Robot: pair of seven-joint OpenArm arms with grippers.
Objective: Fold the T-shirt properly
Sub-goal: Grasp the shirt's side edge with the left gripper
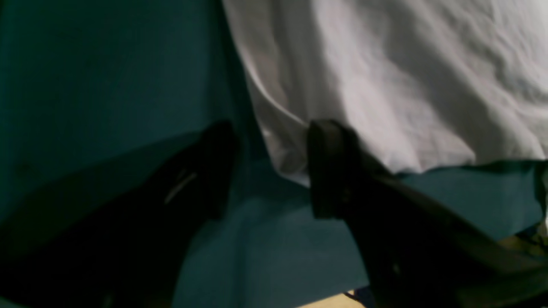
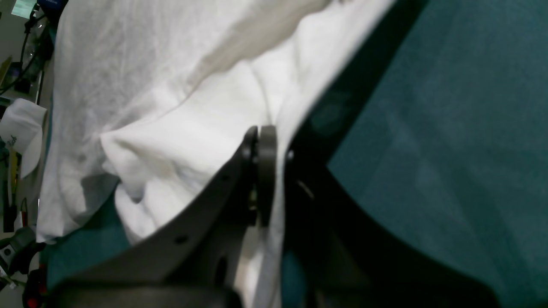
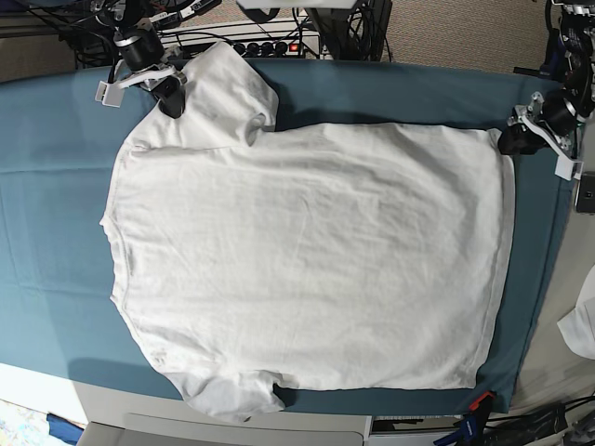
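The white T-shirt [image 3: 307,260] lies spread flat on the teal table cover [image 3: 46,186], collar side to the left and hem to the right. My right gripper [image 3: 171,98] is at the far left sleeve, shut on a fold of the T-shirt [image 2: 180,128]; the cloth runs between the right gripper's [image 2: 276,141] two pads. My left gripper [image 3: 510,141] sits at the far right hem corner. In the left wrist view the left gripper [image 1: 274,171] is open, and the T-shirt's corner [image 1: 291,167] lies between its fingers [image 1: 329,171], low over the cover.
Cables and a power strip [image 3: 270,45] crowd the back edge behind the table. A small white cloth [image 3: 581,325] lies off the table's right side. The cover's right edge [image 3: 544,279] runs close to the hem.
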